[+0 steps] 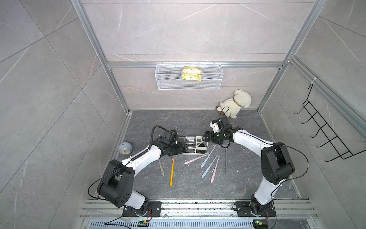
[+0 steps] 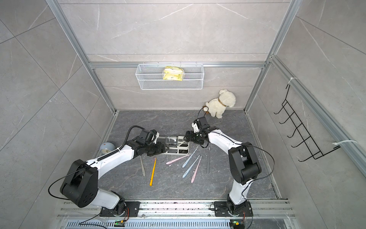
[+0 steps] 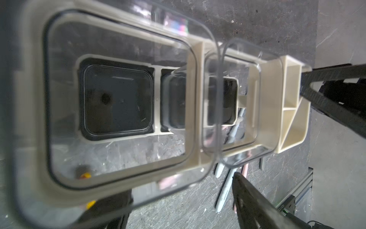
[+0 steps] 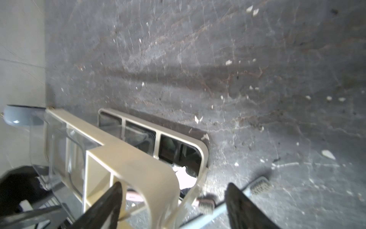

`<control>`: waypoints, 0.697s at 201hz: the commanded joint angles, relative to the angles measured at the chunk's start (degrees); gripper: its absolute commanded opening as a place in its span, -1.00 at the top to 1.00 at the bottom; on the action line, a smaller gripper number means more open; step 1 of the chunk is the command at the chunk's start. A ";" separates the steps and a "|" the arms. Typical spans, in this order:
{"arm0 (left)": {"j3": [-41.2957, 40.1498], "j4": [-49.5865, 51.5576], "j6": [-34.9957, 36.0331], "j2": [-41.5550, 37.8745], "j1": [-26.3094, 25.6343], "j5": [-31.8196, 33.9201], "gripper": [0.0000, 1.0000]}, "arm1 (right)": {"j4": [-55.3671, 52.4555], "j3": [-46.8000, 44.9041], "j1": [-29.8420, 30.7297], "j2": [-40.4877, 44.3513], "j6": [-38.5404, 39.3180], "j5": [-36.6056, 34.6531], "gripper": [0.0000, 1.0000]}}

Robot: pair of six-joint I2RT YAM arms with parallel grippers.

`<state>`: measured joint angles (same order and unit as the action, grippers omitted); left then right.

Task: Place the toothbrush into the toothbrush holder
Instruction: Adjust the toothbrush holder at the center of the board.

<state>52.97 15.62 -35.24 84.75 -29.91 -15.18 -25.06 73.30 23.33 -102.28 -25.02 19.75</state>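
**Operator:** Fig. 1. Where is the toothbrush?

**Annotator:** Look at the slim white strip point(image 1: 200, 143). It slants in the slotted end compartment point(image 3: 291, 123) of the white oblong plastic toothbrush holder point(image 1: 195, 153). You cannot tell from these views whether it is a toothbrush or a divider, or whether its lower end reaches the bottom of the slot.

**Operator:** And the hands?

**Annotator:** In the right wrist view, your right hand's 2 fingers point(image 4: 107, 202) stand wide apart, 1 over the compartment and 1 outside the end wall. They grip nothing. Your left hand point(image 1: 181, 148) sits at the opposite end, beside the 2 clear square cups point(image 1: 190, 141). It is likely there to brace the light holder against sliding on the dark grey marbled bench point(image 1: 188, 184). Its fingers are hidden or blurred, so you cannot tell whether it is spread or clamped.

**Operator:** What should I watch?

**Annotator:** 7 toothbrushes lie flat on the bench in front of the holder, among them a yellow toothbrush point(image 1: 171, 172) and a grey toothbrush point(image 1: 226, 161). In my judgement, you should draw your right hand clear without tipping the holder.
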 commanded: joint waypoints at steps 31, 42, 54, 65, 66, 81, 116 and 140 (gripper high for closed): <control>1.01 2.24 3.76 -3.17 -0.10 7.93 -0.76 | -16.09 3.93 0.41 11.17 2.56 -14.28 -0.76; 0.99 3.25 4.41 -5.04 -0.15 9.35 -0.77 | -17.40 2.35 0.45 16.05 1.62 -17.55 -0.77; 1.33 4.63 5.43 -7.01 -0.14 10.50 -0.80 | -18.91 0.19 0.43 20.53 1.03 -19.99 -0.77; 1.88 5.88 6.11 -8.43 -0.20 11.34 -0.80 | -20.67 -1.49 0.46 23.03 0.56 -20.77 -0.78; 1.92 5.94 6.09 -8.62 -0.22 11.33 -0.80 | -20.88 -1.67 0.43 23.15 0.52 -20.78 -0.78; 1.97 6.44 6.50 -10.52 -0.23 11.75 -0.80 | -22.85 -4.88 0.46 24.22 -0.17 -20.19 -0.78; 1.83 6.40 7.24 -12.91 -0.28 11.55 -0.79 | -19.24 -16.98 0.47 25.99 -4.70 -21.25 -0.76; 2.11 6.84 7.74 -12.44 -0.30 11.15 -0.79 | -15.74 -21.30 0.44 23.78 -5.64 -20.72 -0.74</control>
<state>53.23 21.28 -29.71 72.95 -30.00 -4.47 -42.50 54.98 23.77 -76.77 -27.83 0.32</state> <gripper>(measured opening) 0.897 0.876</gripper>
